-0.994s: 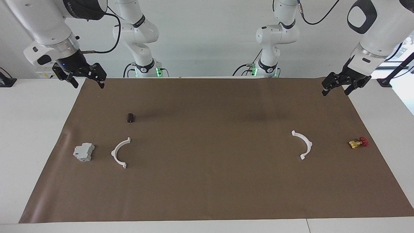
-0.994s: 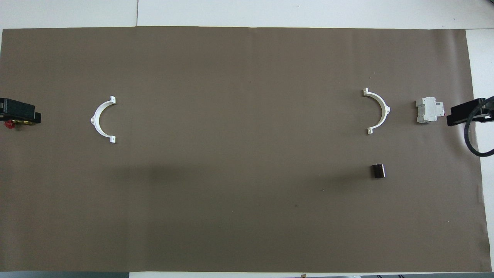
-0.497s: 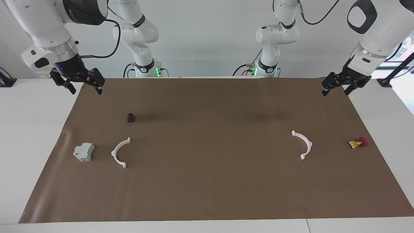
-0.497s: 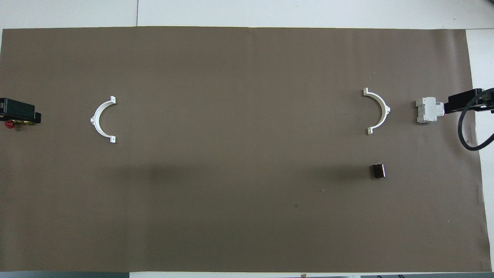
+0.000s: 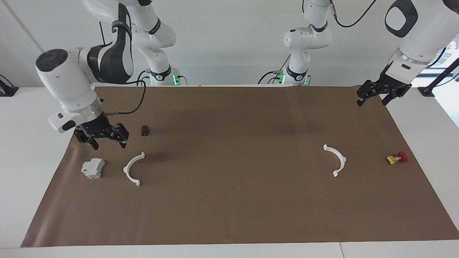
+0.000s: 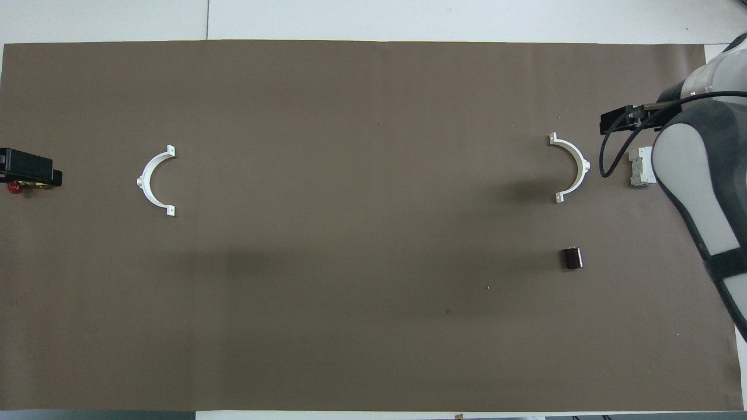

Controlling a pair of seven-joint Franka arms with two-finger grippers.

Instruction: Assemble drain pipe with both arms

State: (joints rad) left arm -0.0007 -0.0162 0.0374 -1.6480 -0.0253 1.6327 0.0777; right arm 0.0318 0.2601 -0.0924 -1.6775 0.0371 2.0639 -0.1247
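Now the right arm's gripper [image 5: 105,139] has dropped from up by the mat's side edge to low over the brown mat [image 5: 229,215], hanging near the grey block [image 5: 93,168]; its fingers are spread apart and hold nothing. That puts it just short of the white half-ring [image 5: 133,169] at its own end of the table, so I judge the step in hand is the reach for that piece, with the grasp not yet made. The left arm's gripper [image 5: 373,97] has not moved in the last second: it waits high over the mat's side edge at its end, fingers apart, empty. Its half-ring [image 5: 336,160] lies flat at that end, with the red-and-yellow valve [image 5: 397,157] beside it toward the mat's edge. Both half-rings are unmoved, well apart from each other, open sides turned toward the middle of the mat, nothing joined yet. From overhead the right arm's forearm covers part of the grey block [image 6: 639,167]. Room: the whole middle of the mat between the two pieces is bare, plenty of space to bring them together. The tight spot is at the right arm's end, where the grey block sits beside the half-ring and the cylinder lies nearer the robots; a wide-open gripper could nudge either, I think. Neither piece is near a mat edge.
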